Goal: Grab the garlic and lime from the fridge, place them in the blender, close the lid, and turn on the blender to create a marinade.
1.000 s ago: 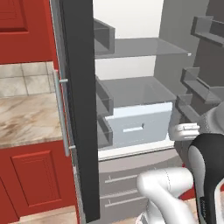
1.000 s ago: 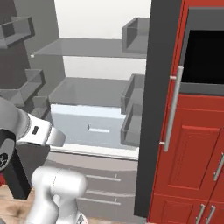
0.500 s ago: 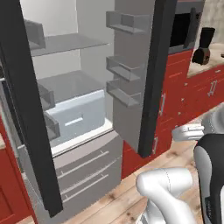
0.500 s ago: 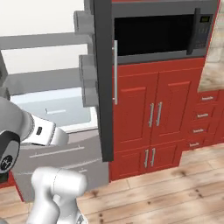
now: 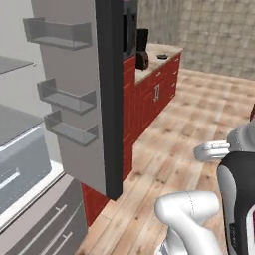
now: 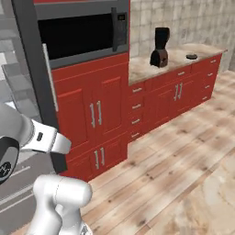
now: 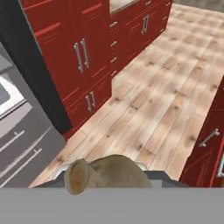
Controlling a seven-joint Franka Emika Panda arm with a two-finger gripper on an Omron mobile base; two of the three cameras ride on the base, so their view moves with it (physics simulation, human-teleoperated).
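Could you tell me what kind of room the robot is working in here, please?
A home kitchen, rendered: an open fridge with door bins, red cabinets under a built-in microwave, and a blender on a stone-look counter.

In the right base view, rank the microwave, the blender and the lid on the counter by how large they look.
1. Microwave, largest, though it is also nearest the camera.
2. Blender, far back on the counter.
3. Lid, smallest, a flat dark disc lying apart from the blender.

Red cabinets with silver handles under black microwave; marble-look counter along tiled wall; wood floor.
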